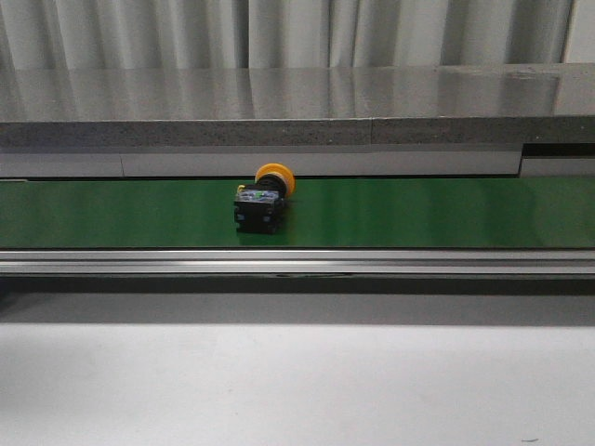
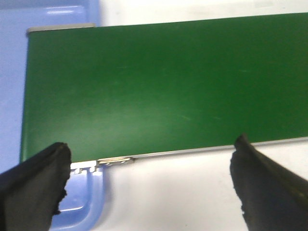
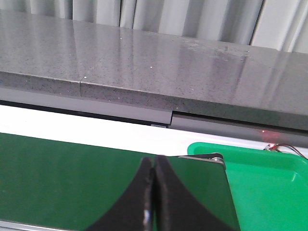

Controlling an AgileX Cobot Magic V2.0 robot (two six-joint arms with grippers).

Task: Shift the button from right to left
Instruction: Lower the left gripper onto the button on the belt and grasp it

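Observation:
The button (image 1: 263, 198) lies on its side on the green belt (image 1: 418, 212) near the middle of the front view, its orange-yellow cap (image 1: 276, 177) toward the back and its black body toward the front. Neither gripper shows in the front view. In the left wrist view my left gripper (image 2: 149, 185) is open and empty, above the near edge of the belt (image 2: 154, 86) at its end; the button is out of that view. In the right wrist view my right gripper (image 3: 154, 192) is shut with nothing between the fingers, above the belt's other end (image 3: 72, 178).
A grey stone ledge (image 1: 297, 107) runs behind the belt and a metal rail (image 1: 297, 262) along its front. A blue tray (image 2: 48, 14) lies past the belt's left end. A green tray (image 3: 269, 187) lies past its right end. White tabletop (image 1: 297, 381) is in front.

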